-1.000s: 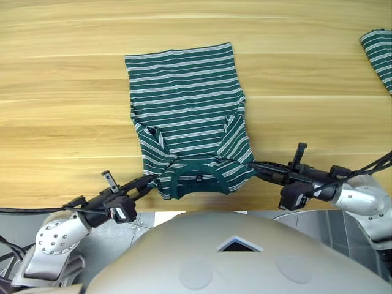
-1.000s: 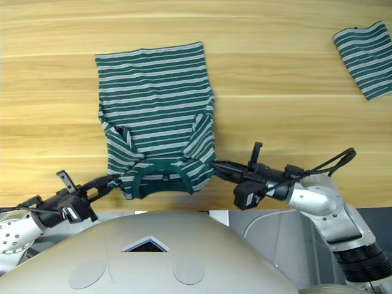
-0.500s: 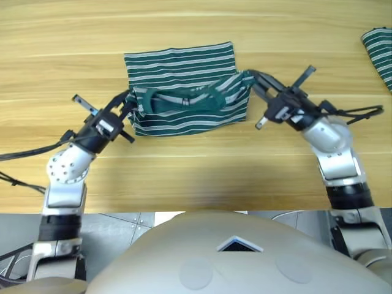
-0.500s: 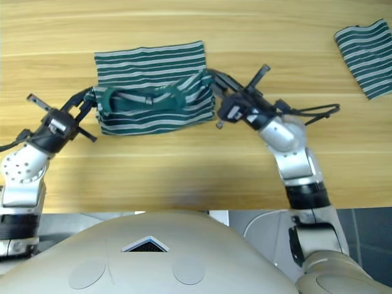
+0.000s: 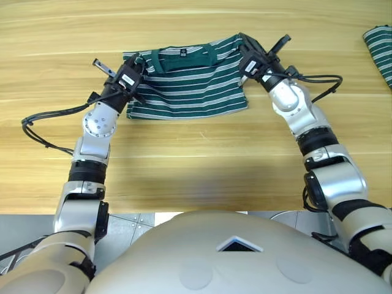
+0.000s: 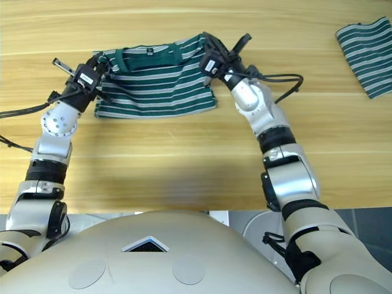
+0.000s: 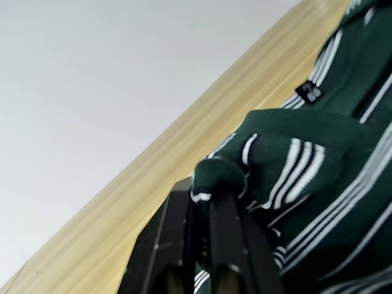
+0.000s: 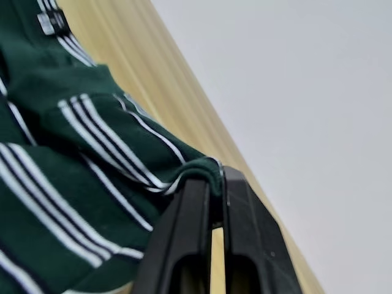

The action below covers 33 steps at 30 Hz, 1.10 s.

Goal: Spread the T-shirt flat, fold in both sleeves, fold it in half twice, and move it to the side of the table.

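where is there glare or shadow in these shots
Left eye view: even light on the table, no glare, a faint shadow along the T-shirt's near edge. Left wrist view: the left hand dark against a bright backdrop. Right wrist view: right hand likewise.

The dark green, white-striped fabric T-shirt (image 5: 190, 92) has a solid green collar (image 5: 184, 57). The light wooden worktop (image 5: 184, 165) shows honey-toned grain.

Light wood-grain table (image 5: 184, 165); grey tiled floor (image 5: 128, 222) below near edge (plain white wall (image 7: 92, 73) beyond).
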{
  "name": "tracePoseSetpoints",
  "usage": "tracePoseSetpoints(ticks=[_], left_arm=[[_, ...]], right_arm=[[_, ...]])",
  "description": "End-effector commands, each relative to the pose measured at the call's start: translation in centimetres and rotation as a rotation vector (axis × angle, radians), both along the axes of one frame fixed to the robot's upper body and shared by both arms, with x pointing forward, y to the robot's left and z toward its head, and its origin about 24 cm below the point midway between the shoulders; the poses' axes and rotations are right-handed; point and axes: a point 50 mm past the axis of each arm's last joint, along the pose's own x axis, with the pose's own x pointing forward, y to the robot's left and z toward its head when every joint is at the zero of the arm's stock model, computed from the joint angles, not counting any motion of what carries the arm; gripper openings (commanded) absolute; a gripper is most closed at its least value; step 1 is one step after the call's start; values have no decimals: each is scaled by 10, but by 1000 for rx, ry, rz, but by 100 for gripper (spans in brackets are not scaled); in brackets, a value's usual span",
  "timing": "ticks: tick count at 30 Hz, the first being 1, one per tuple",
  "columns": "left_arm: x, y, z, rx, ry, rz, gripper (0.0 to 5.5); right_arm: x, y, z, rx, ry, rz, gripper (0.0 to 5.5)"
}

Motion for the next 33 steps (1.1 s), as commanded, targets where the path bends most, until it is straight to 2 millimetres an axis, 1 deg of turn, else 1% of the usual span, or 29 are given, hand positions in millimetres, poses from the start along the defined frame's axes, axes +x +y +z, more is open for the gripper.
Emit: tracePoseSetpoints(ticks=[1, 3, 4, 5, 6, 7, 10, 13, 15, 16, 19, 20, 22, 23, 24, 25, 26, 29, 30, 31, 33], left_arm=[[8, -3, -7, 6, 26, 16, 9], [11, -5, -11, -1, 45, 28, 9], [12, -5, -13, -11, 54, 40, 9], [13, -4, -15, -18, 59, 51, 44], [13, -4, -16, -28, 69, 57, 53], [14, -3, -18, -35, 76, 67, 79], [22, 3, -22, -54, 98, 136, 119], [34, 5, -21, -96, 107, 204, 164], [45, 6, -15, -141, 95, 260, 189], [51, 6, -11, -176, 89, 289, 195], [71, 5, 4, -251, 85, 372, 237], [75, 9, 7, -282, 85, 436, 263], [76, 19, 8, -349, 69, 551, 292], [74, 22, 7, -369, 55, 579, 306], [70, 25, 5, -390, 31, 591, 306], [65, 30, 4, -418, -3, 601, 306], [58, 37, 4, -470, -52, 620, 306], [41, 61, 20, -642, -270, 653, 306], [38, 65, 26, -685, -324, 655, 306], [35, 68, 30, -722, -369, 657, 306], [33, 70, 33, -758, -401, 664, 306]], right_arm=[[12, 15, 3, -18, -20, -5, 3], [14, 18, 0, -35, -18, -12, 3], [15, 19, -2, -44, -9, -19, 40], [16, 20, -4, -52, 3, -22, 49], [17, 21, -6, -55, 13, -37, 67], [18, 22, -7, -57, 20, -48, 92], [23, 24, -6, -46, 22, -94, 135], [28, 31, -3, -29, 29, -136, 184], [35, 35, 5, -14, 18, -180, 213], [39, 38, 11, -5, 14, -197, 216], [51, 45, 30, 31, -7, -233, 217], [55, 45, 39, 75, -21, -261, 217], [58, 37, 46, 144, -56, -316, 217], [57, 35, 46, 142, -83, -317, 217], [52, 36, 40, 112, -106, -282, 217], [45, 42, 32, 63, -134, -228, 217], [36, 55, 23, 10, -150, -143, 217], [1, 111, -10, -218, -174, 169, 217], [-8, 125, -17, -290, -184, 248, 217], [-16, 136, -22, -359, -195, 316, 217], [-23, 149, -26, -441, -219, 390, 217]])
